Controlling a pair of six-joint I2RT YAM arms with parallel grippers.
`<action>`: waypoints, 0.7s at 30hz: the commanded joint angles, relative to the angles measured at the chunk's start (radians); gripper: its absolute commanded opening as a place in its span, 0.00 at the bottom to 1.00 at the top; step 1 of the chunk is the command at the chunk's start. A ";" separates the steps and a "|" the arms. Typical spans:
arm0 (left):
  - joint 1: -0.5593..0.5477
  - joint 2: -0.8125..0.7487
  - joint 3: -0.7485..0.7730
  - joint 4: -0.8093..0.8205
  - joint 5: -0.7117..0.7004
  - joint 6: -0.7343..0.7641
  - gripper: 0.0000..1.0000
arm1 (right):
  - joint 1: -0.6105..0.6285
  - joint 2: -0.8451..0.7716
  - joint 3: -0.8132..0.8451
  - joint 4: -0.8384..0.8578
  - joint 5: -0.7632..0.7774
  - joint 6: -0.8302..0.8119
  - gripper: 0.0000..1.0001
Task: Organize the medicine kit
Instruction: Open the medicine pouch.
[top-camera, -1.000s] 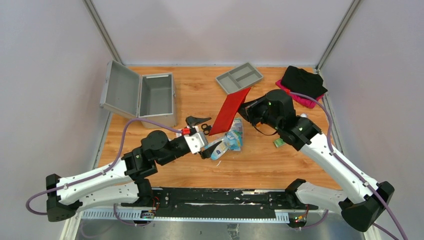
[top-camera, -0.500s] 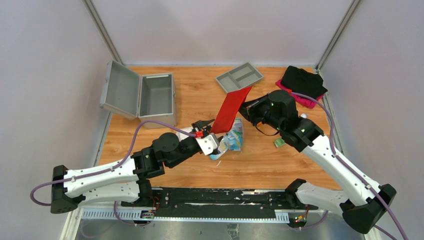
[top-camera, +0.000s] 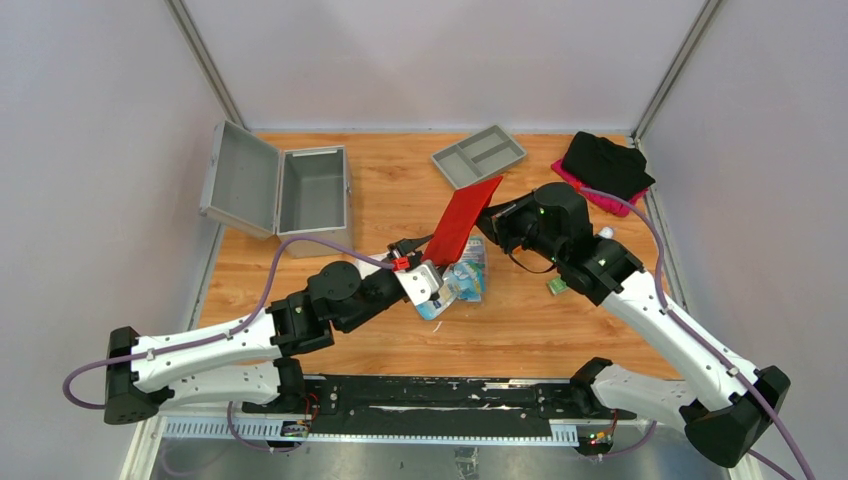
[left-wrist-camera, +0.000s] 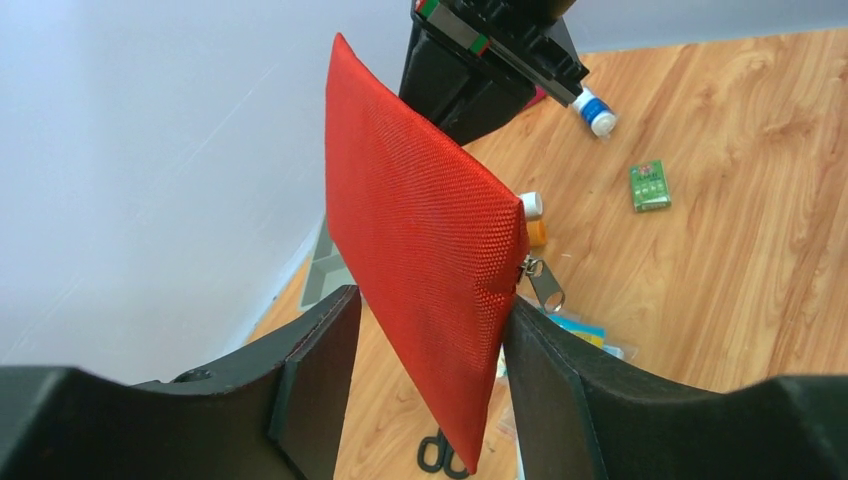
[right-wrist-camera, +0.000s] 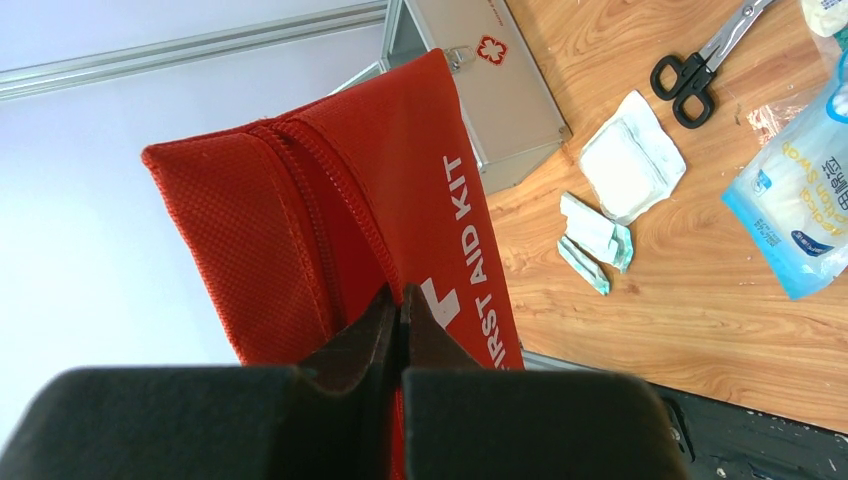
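Now, at the far left of the worktop (top-camera: 400, 200), the medicine kit (top-camera: 316, 241) stands with its lid thrown back, well apart from the action. Over the last second the left gripper (left-wrist-camera: 430, 315) has pushed forward and narrowed. Its jaws straddle the lower end of the red pouch (left-wrist-camera: 420, 240), not yet clamped. The right gripper (right-wrist-camera: 397, 300) stays pinched shut on the pouch by its zip, holding it up tilted. This looks like a two-arm hold for opening the pouch, with packing the kit yet to come.

Far left of table (top-camera: 395, 190): medicine kit (top-camera: 312, 195), lid swung open to its left. Far centre: tray (top-camera: 478, 155). Far right: cloth bundle (top-camera: 605, 162). Mid-table: pouch (top-camera: 462, 220), raised and tilted, in front of tray, above packets (top-camera: 462, 283). Left of packets: scissors (right-wrist-camera: 700, 65), gauze pad (right-wrist-camera: 632, 165) just beside. Right of pouch: small bottles (left-wrist-camera: 595, 108).
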 joint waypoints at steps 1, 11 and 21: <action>-0.010 0.001 0.035 0.036 0.018 -0.009 0.58 | -0.007 -0.015 -0.013 0.012 0.012 0.010 0.00; -0.010 0.010 0.037 0.035 0.032 -0.022 0.40 | -0.008 -0.028 -0.023 0.012 0.023 0.017 0.00; -0.010 -0.007 0.037 0.034 0.024 -0.031 0.21 | -0.009 -0.041 -0.041 0.011 0.042 0.020 0.00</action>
